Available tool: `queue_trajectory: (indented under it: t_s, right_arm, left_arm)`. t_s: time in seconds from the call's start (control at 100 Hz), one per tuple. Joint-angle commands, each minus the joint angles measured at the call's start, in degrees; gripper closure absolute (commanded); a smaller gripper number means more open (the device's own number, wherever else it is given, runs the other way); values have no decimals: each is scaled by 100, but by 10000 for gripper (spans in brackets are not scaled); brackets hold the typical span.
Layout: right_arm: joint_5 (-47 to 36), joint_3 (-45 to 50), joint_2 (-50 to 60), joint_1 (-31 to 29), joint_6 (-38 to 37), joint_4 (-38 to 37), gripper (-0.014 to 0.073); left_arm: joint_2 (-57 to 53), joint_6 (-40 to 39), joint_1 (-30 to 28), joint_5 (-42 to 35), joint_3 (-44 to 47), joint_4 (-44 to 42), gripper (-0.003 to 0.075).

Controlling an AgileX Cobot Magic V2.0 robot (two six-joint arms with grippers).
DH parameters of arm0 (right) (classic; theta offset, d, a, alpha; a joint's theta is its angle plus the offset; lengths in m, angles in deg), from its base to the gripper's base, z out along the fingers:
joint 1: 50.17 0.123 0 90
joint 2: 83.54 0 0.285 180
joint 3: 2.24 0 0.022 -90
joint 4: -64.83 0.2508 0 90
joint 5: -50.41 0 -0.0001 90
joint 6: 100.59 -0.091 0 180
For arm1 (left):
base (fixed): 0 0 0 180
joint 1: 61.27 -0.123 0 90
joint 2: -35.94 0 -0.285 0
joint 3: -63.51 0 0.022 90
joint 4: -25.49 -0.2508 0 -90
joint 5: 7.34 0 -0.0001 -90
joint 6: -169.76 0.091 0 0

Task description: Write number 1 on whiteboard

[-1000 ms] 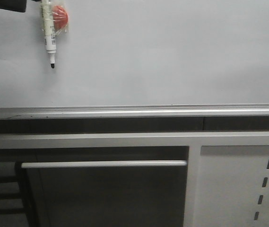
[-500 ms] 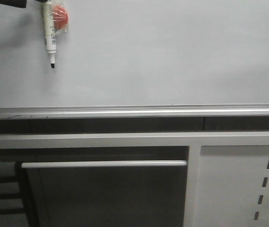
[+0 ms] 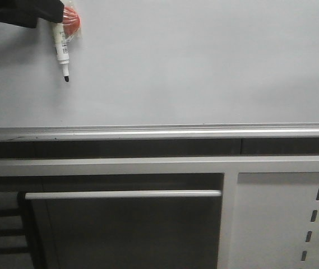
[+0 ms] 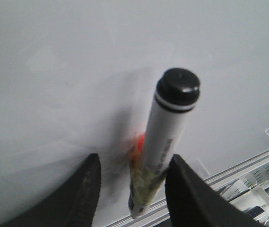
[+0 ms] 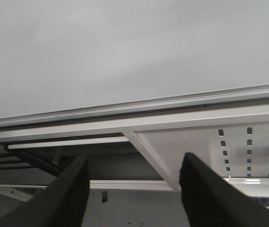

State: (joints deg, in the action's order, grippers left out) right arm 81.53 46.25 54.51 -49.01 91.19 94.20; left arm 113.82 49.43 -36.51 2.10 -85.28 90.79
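- Pale grey whiteboard [image 3: 193,61] filled the view, a silver rail [image 3: 159,133] along its lower edge; no number 1 was drawn on it.
- Left gripper [image 4: 132,182] had spread fingers flanking a white marker [image 3: 62,49], apparently not clamping.
- Closing squarely on the barrel seemed wise.
- Right gripper [image 5: 133,187] hung wide, empty.

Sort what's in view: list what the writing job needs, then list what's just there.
For the job:
- whiteboard, no stroke on it yet
- marker pen, tip uncapped
- left gripper, fingers either side of the pen

Just there:
- red-orange piece beside the pen
- perforated panel
- right gripper, empty
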Motion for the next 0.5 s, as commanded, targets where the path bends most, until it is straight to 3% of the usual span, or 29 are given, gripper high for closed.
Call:
queue_trajectory:
  t_s: [0.0,0.49]
  right_arm:
    - [-408,-209,-71,-29,49,79,209]
    - [-408,-209,-71,-29,49,79,209]
  left_arm:
    - [-106,-2,59,-332,-192,63,426]
    - [101,-2,59,-246,-216,93,426]
